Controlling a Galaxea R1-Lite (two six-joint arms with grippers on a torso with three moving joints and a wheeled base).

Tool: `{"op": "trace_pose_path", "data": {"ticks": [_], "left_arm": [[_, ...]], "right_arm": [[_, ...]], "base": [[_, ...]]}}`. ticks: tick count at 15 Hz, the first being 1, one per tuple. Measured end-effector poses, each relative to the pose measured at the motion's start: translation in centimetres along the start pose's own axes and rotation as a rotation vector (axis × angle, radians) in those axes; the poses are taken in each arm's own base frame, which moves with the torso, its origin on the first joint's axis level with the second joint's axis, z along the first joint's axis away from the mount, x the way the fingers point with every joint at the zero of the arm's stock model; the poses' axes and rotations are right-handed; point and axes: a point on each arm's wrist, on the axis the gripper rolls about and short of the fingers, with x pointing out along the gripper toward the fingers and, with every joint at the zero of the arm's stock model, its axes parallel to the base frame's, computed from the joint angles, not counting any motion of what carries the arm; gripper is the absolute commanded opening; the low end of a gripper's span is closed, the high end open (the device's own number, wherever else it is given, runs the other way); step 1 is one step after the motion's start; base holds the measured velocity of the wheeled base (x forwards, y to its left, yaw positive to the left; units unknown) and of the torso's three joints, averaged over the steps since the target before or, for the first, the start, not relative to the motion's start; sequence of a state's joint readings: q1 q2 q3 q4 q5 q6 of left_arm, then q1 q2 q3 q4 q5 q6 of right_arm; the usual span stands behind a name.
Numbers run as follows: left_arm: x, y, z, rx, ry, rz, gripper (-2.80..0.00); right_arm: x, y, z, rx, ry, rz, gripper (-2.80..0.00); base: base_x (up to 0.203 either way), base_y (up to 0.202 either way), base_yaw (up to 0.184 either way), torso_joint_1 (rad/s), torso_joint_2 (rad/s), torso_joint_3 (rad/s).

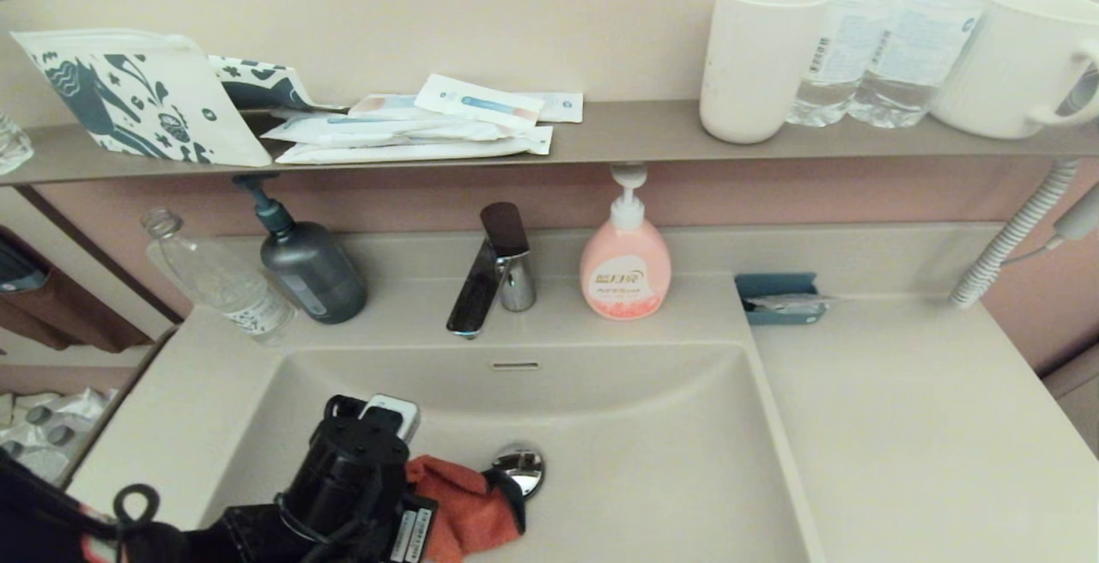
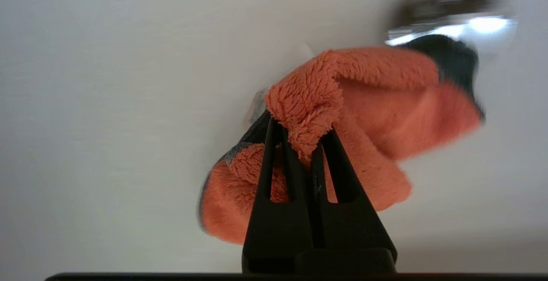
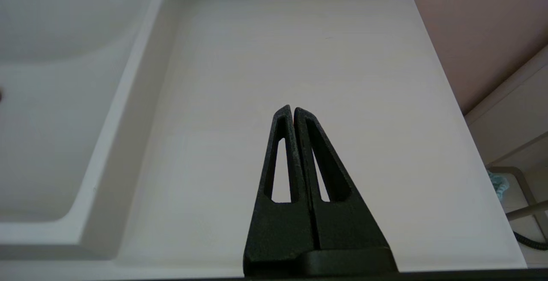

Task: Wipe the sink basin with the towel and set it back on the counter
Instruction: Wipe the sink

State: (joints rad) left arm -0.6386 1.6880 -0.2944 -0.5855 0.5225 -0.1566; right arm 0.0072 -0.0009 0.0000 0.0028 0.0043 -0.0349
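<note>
The orange-red towel [image 1: 468, 507] lies bunched on the floor of the beige sink basin [image 1: 670, 460], its dark-edged corner touching the chrome drain plug [image 1: 519, 467]. My left gripper [image 2: 299, 133] is down inside the basin and shut on a fold of the towel [image 2: 364, 114]; in the head view the arm [image 1: 352, 477] hides its fingers. The drain plug [image 2: 449, 15] shows just past the cloth. My right gripper [image 3: 293, 110] hangs shut and empty above the counter [image 3: 299, 58] right of the basin; it is out of the head view.
A faucet [image 1: 494, 275], a pink soap bottle [image 1: 625, 267], a grey pump bottle [image 1: 309, 267] and a clear bottle [image 1: 219, 280] stand behind the basin. A teal tray [image 1: 780, 297] sits at the counter's back. The shelf [image 1: 601, 138] above carries cups, bottles and packets.
</note>
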Motion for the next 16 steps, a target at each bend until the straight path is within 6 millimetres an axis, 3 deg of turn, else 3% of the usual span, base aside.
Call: {"op": "trace_pose_path", "data": {"ticks": [6, 12, 16], "left_arm": [[3.1, 6.7, -0.5, -0.017, 0.029, 0.011, -2.8], [7.8, 9.0, -0.9, -0.048, -0.109, 0.087, -2.8], [8.4, 9.8, -0.9, -0.036, -0.225, 0.129, -2.8]], "right_arm": [[0.0, 0.0, 0.0, 0.0, 0.0, 0.0, -2.8], [0.0, 0.0, 0.0, 0.0, 0.0, 0.0, -2.8], [0.0, 0.0, 0.0, 0.0, 0.0, 0.0, -2.8]], "base": [[0.0, 0.0, 0.0, 0.0, 0.0, 0.0], [0.0, 0.0, 0.0, 0.0, 0.0, 0.0], [0.0, 0.0, 0.0, 0.0, 0.0, 0.0]]}}
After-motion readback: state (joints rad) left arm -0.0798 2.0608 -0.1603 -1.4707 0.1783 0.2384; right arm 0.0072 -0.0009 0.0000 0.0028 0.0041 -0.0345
